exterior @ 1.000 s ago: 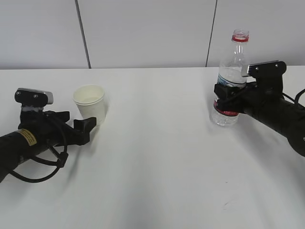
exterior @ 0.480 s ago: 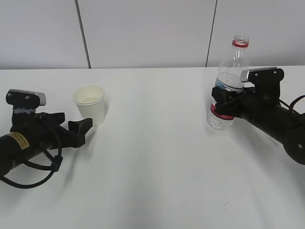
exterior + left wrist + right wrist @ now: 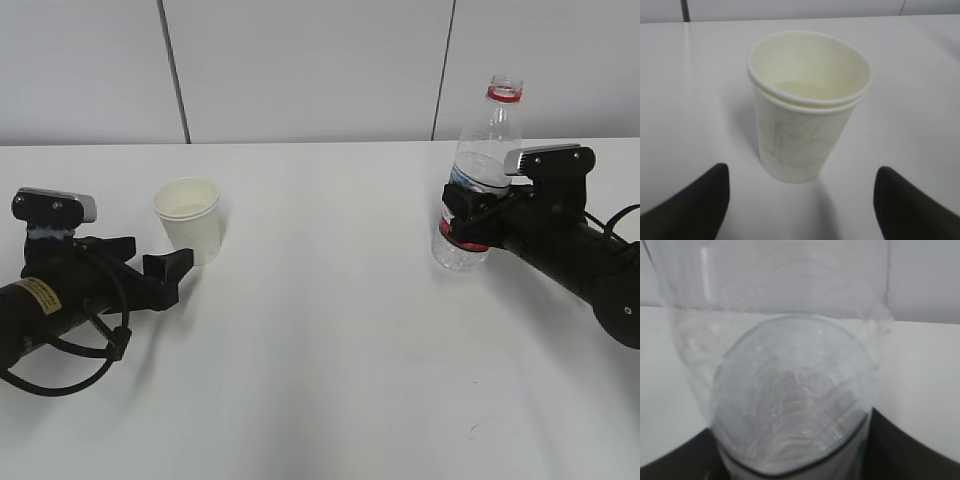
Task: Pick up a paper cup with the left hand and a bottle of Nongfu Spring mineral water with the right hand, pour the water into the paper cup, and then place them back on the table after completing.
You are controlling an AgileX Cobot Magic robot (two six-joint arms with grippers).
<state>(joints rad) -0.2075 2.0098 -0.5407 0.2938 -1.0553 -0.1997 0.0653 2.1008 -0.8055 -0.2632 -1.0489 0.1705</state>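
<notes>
The white paper cup (image 3: 190,220) stands upright on the white table (image 3: 330,360), with a little clear liquid in its bottom in the left wrist view (image 3: 807,105). My left gripper (image 3: 150,258) lies low just in front of the cup, open and empty, and its black fingertips (image 3: 695,205) stand wide apart and clear of the cup. My right gripper (image 3: 472,215) is shut on the uncapped Nongfu Spring bottle (image 3: 480,160) at its label. The bottle leans slightly right with its base at table level. Water (image 3: 460,252) fills its lower part. The bottle (image 3: 790,390) fills the right wrist view.
A grey panelled wall (image 3: 300,60) runs behind the table's far edge. Bare white tabletop lies between the cup and the bottle and towards the front edge. Black cable loops (image 3: 70,370) hang beside the left arm.
My left gripper has drawn back to the left, away from the cup. The bottle in my right gripper has shifted slightly left and lower. Almost nothing moved in the last half second.
</notes>
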